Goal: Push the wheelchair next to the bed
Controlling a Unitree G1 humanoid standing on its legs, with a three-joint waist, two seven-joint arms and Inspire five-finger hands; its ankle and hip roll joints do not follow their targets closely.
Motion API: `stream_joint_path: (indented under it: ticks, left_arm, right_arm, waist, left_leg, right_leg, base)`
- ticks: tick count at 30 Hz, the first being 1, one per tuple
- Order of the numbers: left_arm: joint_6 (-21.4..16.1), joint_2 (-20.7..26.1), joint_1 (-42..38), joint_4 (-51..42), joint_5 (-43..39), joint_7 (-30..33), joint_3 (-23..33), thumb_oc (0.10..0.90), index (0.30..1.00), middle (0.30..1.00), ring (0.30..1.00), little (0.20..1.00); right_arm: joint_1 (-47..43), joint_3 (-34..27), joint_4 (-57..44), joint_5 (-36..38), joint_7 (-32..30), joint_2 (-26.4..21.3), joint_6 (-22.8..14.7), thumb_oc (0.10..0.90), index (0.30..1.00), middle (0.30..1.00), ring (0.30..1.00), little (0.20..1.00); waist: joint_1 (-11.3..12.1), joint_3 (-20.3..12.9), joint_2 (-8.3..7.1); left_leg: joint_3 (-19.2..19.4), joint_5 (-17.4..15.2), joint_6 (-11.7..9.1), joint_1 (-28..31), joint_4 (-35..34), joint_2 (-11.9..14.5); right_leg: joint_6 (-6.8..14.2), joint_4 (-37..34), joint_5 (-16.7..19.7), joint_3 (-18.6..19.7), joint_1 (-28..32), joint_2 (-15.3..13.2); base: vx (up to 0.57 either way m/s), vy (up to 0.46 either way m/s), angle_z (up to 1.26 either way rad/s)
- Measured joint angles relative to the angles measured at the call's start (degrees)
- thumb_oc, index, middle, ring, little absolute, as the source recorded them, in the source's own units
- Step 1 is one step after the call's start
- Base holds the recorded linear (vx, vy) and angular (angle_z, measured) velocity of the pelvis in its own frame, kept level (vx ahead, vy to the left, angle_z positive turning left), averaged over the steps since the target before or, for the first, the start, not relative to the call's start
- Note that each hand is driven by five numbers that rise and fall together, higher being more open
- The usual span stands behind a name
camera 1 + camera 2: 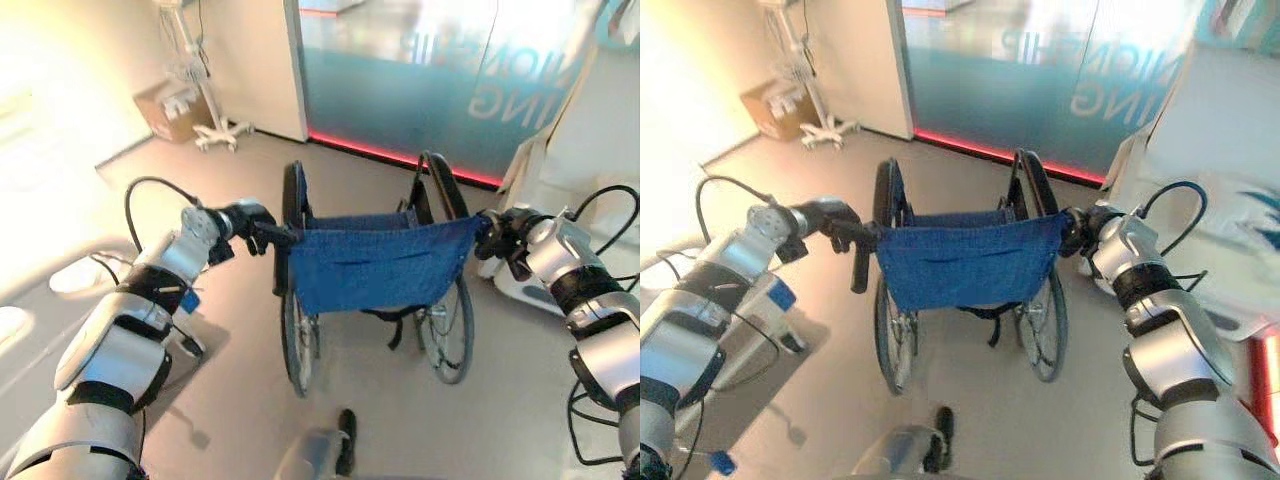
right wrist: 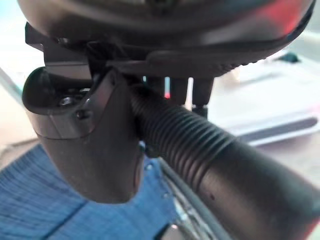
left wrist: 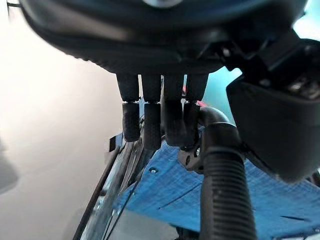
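The wheelchair stands in the middle of the floor with its blue cloth back towards me and its large wheels on either side. My left hand is shut on the left push handle, its fingers bent over the handle's bend and the thumb on the other side. My right hand is shut on the right push handle, whose ribbed grip runs between thumb and fingers. A white bed rail shows at the left edge.
A wheeled stand and a cardboard box sit at the back left by the wall. A frosted glass wall with a red strip along its foot closes the back. White furniture with bedding stands close on the right.
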Motion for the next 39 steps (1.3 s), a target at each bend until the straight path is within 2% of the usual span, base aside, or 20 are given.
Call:
stream_joint_path:
  ticks: [3,6,7,8,10,11,13,15,17,18,19,21,22,23,24,27,30,33,35,39]
  left_arm:
    - [-0.36,-0.82,-2.93,1.01,2.33,0.13,0.11,0.400,0.300,0.300,0.300,0.300]
    - [-0.26,-3.90,-3.65,1.97,4.33,1.63,0.09,0.400,0.300,0.300,0.300,0.300]
    - [-0.09,-4.39,-3.44,1.75,4.33,1.93,0.00,0.400,0.300,0.300,0.300,0.300]
    - [0.59,-4.56,-3.30,1.54,4.33,1.85,0.13,0.400,0.300,0.300,0.300,0.300]
    - [1.19,-5.07,-3.23,1.62,4.34,1.57,-0.03,0.400,0.300,0.300,0.300,0.300]
    - [2.04,-4.50,-3.45,1.15,4.99,1.49,0.06,0.400,0.300,0.300,0.300,0.300]
    - [2.29,-3.87,-4.43,0.76,5.25,1.13,0.06,0.400,0.300,0.300,0.300,0.300]
    - [2.48,-3.81,-4.09,-0.27,5.38,2.19,0.09,0.400,0.300,0.300,0.300,0.300]
    - [2.22,-3.80,-3.99,-1.01,5.54,3.47,0.30,0.400,0.300,0.300,0.300,0.300]
    - [2.08,-3.71,-4.06,-1.07,5.53,3.47,0.63,0.400,0.300,0.300,0.300,0.300]
    - [1.83,-3.85,-3.98,-1.07,5.53,3.99,1.52,0.400,0.300,0.300,0.300,0.300]
    - [1.81,-3.97,-4.27,-1.01,5.53,4.32,1.52,0.400,0.300,0.300,0.300,0.300]
    - [1.91,-4.29,-4.27,-1.12,5.42,4.43,1.52,0.400,0.300,0.300,0.300,0.300]
    - [2.52,-5.49,-4.51,-1.09,5.40,4.76,1.57,0.400,0.300,0.300,0.300,0.300]
    - [2.82,-6.15,-3.83,-1.28,5.37,4.95,1.31,0.400,0.300,0.300,0.300,0.300]
    - [3.10,-7.16,-3.36,-2.65,3.22,6.18,1.28,0.400,0.300,0.300,0.300,0.300]
    - [3.17,-8.55,-3.32,-2.72,2.97,8.60,1.24,0.400,0.300,0.300,0.300,0.300]
    - [2.73,-9.15,-2.97,-1.82,2.97,9.97,1.07,0.400,0.300,0.300,0.300,0.300]
    - [2.74,-8.96,-0.68,-1.86,3.00,11.47,0.74,0.400,0.300,0.300,0.300,0.300]
    - [2.61,-8.99,1.85,-2.63,3.00,12.07,0.39,0.400,0.300,0.300,0.300,0.300]
  right_arm:
    - [-1.55,-0.31,1.26,-0.04,0.03,-0.13,0.02,0.400,0.300,0.300,0.300,0.300]
    - [-0.86,-0.19,1.78,-0.12,-0.33,-1.39,0.03,0.400,0.300,0.300,0.300,0.300]
    - [-0.32,-0.06,1.71,-0.11,-0.83,-1.52,0.02,0.400,0.300,0.300,0.300,0.300]
    - [-0.94,0.02,1.26,-0.22,-1.35,-1.94,-0.27,0.400,0.300,0.300,0.300,0.300]
    - [-1.96,1.23,0.39,-0.66,-1.71,-2.52,-0.50,0.400,0.300,0.300,0.300,0.300]
    - [-1.86,1.39,-1.35,-0.56,-1.78,-3.41,-0.49,0.400,0.300,0.300,0.300,0.300]
    - [-1.85,1.40,-2.45,-0.02,-1.72,-3.85,0.00,0.400,0.300,0.300,0.300,0.300]
    - [-1.80,1.15,-3.15,0.07,-1.49,-3.87,1.66,0.400,0.300,0.300,0.300,0.300]
    - [-1.45,-0.01,-3.62,0.02,-0.85,-3.67,3.23,0.400,0.300,0.300,0.300,0.300]
    - [-1.44,-0.11,-3.80,0.02,-0.52,-3.69,3.40,0.400,0.300,0.300,0.300,0.300]
    - [-1.88,-0.15,-4.64,-0.01,-0.42,-4.00,4.14,0.400,0.300,0.300,0.300,0.300]
    - [-2.14,0.11,-5.61,-0.03,-0.03,-4.62,5.01,0.400,0.300,0.300,0.300,0.300]
    - [-2.35,0.18,-5.67,-0.09,0.03,-4.99,5.00,0.400,0.300,0.300,0.300,0.300]
    - [-2.60,0.64,-5.78,-0.14,0.17,-6.01,5.01,0.400,0.300,0.300,0.300,0.300]
    - [-2.44,1.84,-6.20,-0.07,0.88,-7.22,5.04,0.400,0.300,0.300,0.300,0.300]
    - [-2.90,2.54,-6.62,-0.13,1.63,-9.63,5.03,0.400,0.300,0.300,0.300,0.300]
    - [-3.23,2.93,-6.38,-0.15,1.51,-10.68,5.03,0.400,0.300,0.300,0.300,0.300]
    - [-3.05,3.11,-4.08,-0.09,1.41,-9.18,5.04,0.400,0.300,0.300,0.300,0.300]
    - [-1.96,4.21,-1.95,-0.08,1.06,-6.09,5.30,0.400,0.300,0.300,0.300,0.300]
    - [0.08,4.70,-1.90,-0.76,0.69,-4.51,6.61,0.400,0.300,0.300,0.300,0.300]
  waist:
    - [0.00,-0.15,-1.05]
    - [0.09,-0.02,-0.81]
    - [0.12,0.56,0.33]
    - [0.41,1.90,3.15]
    - [0.33,3.55,6.25]
    - [-0.67,3.72,6.42]
    - [-2.70,4.14,4.78]
    - [-5.65,4.45,2.78]
    - [-6.59,4.55,-0.10]
    - [-6.62,4.65,-0.72]
    - [-6.46,4.88,-0.79]
    - [-7.13,5.14,-0.39]
    - [-7.78,5.15,-0.11]
    - [-7.65,4.84,1.40]
    - [-7.86,4.41,2.19]
    - [-7.73,3.54,3.26]
    - [-7.75,3.58,2.75]
    - [-7.68,3.52,1.22]
    - [-6.59,3.30,-1.44]
    - [-4.31,3.08,-1.15]
  left_leg:
    - [-0.42,-1.85,0.98,-0.06,0.78,-1.05]
    - [-5.06,-2.13,1.50,3.55,-1.51,-2.29]
    - [-8.18,-1.84,1.18,6.45,-3.70,-2.04]
    - [-11.27,-1.75,0.60,8.53,-4.72,-0.78]
    - [-12.89,-1.70,-0.25,11.46,-6.63,0.31]
    - [-14.53,-3.59,-0.67,10.87,-6.17,0.02]
    - [-14.70,-4.09,-0.92,10.59,-6.11,-0.16]
    - [-19.93,-5.56,-1.84,10.02,-3.75,-1.55]
    - [-21.87,-8.00,-3.34,9.75,-1.17,-2.08]
    - [-22.06,-8.81,-4.03,9.58,-0.48,-2.06]
    - [-22.31,-10.76,-4.62,9.26,1.16,-0.44]
    - [-20.69,-12.49,-4.95,9.00,2.12,2.64]
    - [-16.72,-13.17,-4.93,8.87,4.59,5.14]
    - [-12.78,-14.61,-5.21,8.39,6.54,8.21]
    - [-11.98,-15.41,-6.85,8.67,4.23,10.22]
    - [-9.39,-12.82,-5.48,11.12,-2.62,13.93]
    - [-4.42,-8.68,-7.91,11.12,1.01,13.97]
    - [-4.16,-6.14,-11.52,10.77,3.64,13.98]
    - [-4.65,-6.17,-11.99,10.47,4.61,10.98]
    - [-1.80,-5.62,-12.01,5.16,-1.15,6.64]
  right_leg:
    - [0.18,8.94,0.50,0.50,-4.27,-1.26]
    - [-1.01,19.25,4.19,0.42,-7.40,-2.36]
    - [-1.79,21.44,3.65,0.39,-9.35,-2.81]
    - [-4.33,21.47,2.11,-0.11,-12.94,-2.24]
    - [-2.62,17.70,3.11,0.18,-18.91,-2.34]
    - [-1.13,12.94,4.44,1.76,-23.35,-3.43]
    - [3.23,0.01,9.02,5.90,-26.77,-5.10]
    - [6.23,-11.42,14.05,11.78,-27.35,-7.22]
    - [6.84,-11.21,16.30,11.76,-26.62,-9.73]
    - [6.84,-10.59,16.32,11.73,-25.89,-10.18]
    - [7.20,-8.85,19.13,10.94,-25.65,-9.34]
    - [6.46,-5.78,20.07,9.16,-25.78,-8.16]
    - [5.99,-3.79,20.40,6.85,-25.70,-7.94]
    - [4.10,-1.54,20.80,5.23,-25.31,-7.03]
    - [2.53,-1.11,20.13,4.10,-25.22,-6.05]
    - [-0.63,0.42,17.53,1.40,-24.83,-4.81]
    - [-2.16,1.61,15.33,-2.23,-23.35,-5.51]
    - [-2.66,0.26,14.26,-3.25,-20.37,-4.77]
    - [-2.85,-4.63,14.68,-2.87,-15.28,-4.48]
    - [-2.34,-12.91,15.46,-2.13,-7.72,-2.08]
  base:
    - [0.38,0.036,0.11]
    - [0.32,-0.127,0.24]
    - [0.25,-0.260,-0.18]
    - [0.26,-0.307,-0.20]
    - [0.33,-0.360,-0.08]
    - [0.34,-0.309,0.31]
    - [0.44,-0.305,0.88]
    - [0.48,-0.384,1.34]
    - [0.48,-0.435,1.14]
    - [0.40,-0.356,0.81]
    - [0.36,-0.308,0.76]
    - [0.33,-0.318,0.86]
    - [0.31,-0.351,0.86]
    - [0.30,-0.373,0.95]
    - [0.21,-0.334,0.84]
    - [0.20,-0.305,0.68]
    - [0.24,-0.264,0.55]
    - [0.34,-0.194,0.29]
    - [0.36,-0.090,-0.04]
    - [0.43,-0.021,-0.24]
